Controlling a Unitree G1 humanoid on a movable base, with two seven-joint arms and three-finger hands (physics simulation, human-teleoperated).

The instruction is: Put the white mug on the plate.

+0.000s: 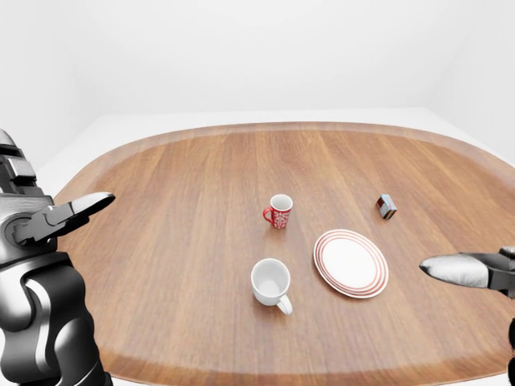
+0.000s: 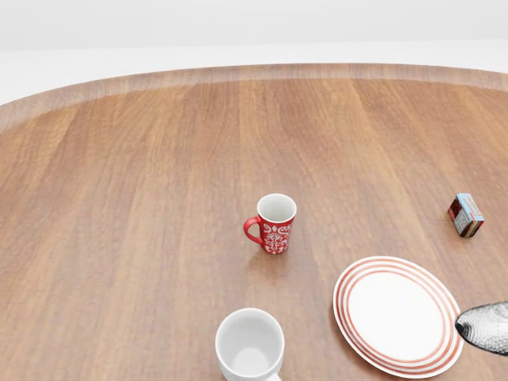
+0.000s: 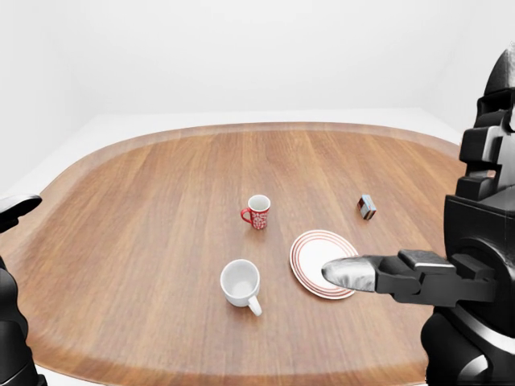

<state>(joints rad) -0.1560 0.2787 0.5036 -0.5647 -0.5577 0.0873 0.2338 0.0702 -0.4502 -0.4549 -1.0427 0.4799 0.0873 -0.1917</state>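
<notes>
The white mug [image 1: 270, 282] stands upright on the wooden table [image 1: 185, 209], its handle turned toward the bottom right of the left-eye view. To its right, apart from it, lies the empty white plate with red rings [image 1: 350, 263]. My left hand [image 1: 84, 207] hovers open at the far left, well away from the mug, holding nothing. My right hand [image 3: 344, 273] is open too, with one finger stretched out level over the table's right side, near the plate's right edge. In the head view only its tip [image 2: 482, 328] shows, beside the plate [image 2: 397, 313].
A red patterned mug [image 2: 274, 224] stands above the white mug [image 2: 249, 344] in the head view. A small box [image 2: 466, 215] lies at the right, above the plate. The table's rounded edge runs along the top and the left.
</notes>
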